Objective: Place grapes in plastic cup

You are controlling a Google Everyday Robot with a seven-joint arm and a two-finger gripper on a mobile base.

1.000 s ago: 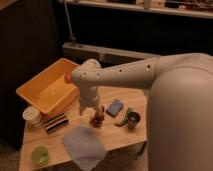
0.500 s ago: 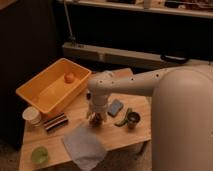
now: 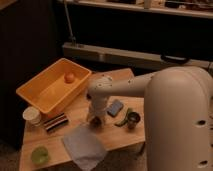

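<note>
One end effector (image 3: 95, 120) points down over table (image 3: 113, 140); grapes' axis hidden.

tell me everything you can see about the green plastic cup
The plastic cup is short, wide and round, of translucent light-green plastic. It stands upright, mouth up, near the front left corner of the wooden table, touching only the tabletop. Its contents cannot be made out. The grey cloth lies to its right, apart from it; the white ridged cup stands behind it. The gripper is well away, low over the table's middle.
</note>
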